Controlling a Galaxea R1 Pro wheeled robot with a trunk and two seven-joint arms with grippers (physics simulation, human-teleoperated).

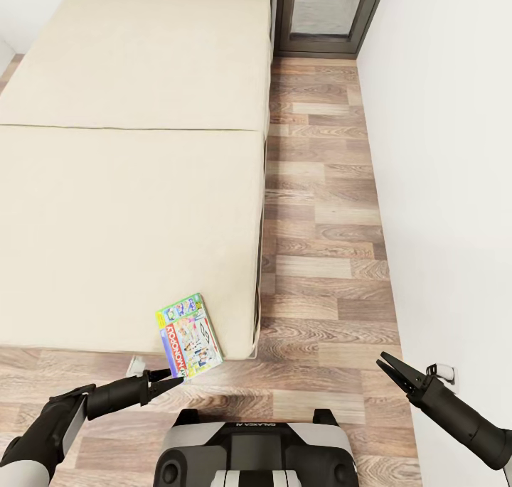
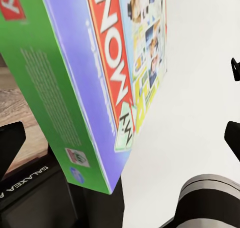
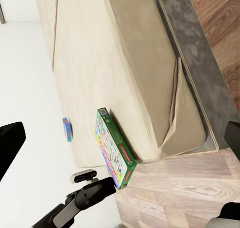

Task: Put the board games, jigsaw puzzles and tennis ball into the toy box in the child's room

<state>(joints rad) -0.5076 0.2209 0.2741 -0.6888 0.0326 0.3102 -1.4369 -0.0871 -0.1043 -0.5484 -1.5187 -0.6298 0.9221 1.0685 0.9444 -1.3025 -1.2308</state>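
**Left arm reaching a board game at the foot of the bed**

The left gripper [image 1: 171, 382] points at the near corner of the bed, its fingers [image 1: 165, 385] wide open, their tips right at the lower edge of a board game [image 1: 188, 335]. From the head view I cannot tell whether the tips touch the box or have hold of it. In the left wrist view the box [image 2: 100, 73] is very near, between the dark finger [image 2: 10, 145] at one edge and the other finger at the opposite edge, which suggests the box lies between them; contact is not clear.

The game is a flat card box with a green side, a blue border, a red band lettered MONOPOLY and a busy cartoon cover. It lies flat on the cream mattress [image 1: 128, 210] near the bed's foot corner on the robot's right, its lower end sticking out a little past the mattress edge over the wood floor [image 1: 320, 259]. The right wrist view shows the same box [image 3: 114, 150] at the mattress edge with the left arm [image 3: 85, 198] just beside it.

The right gripper [image 1: 390, 368] hangs over the floor near the white wall [image 1: 441, 153], well apart from the bed, its fingers parted and holding nothing.

Beyond the bed a dark-framed glass door [image 1: 327, 11] stands at the end of the floor strip.
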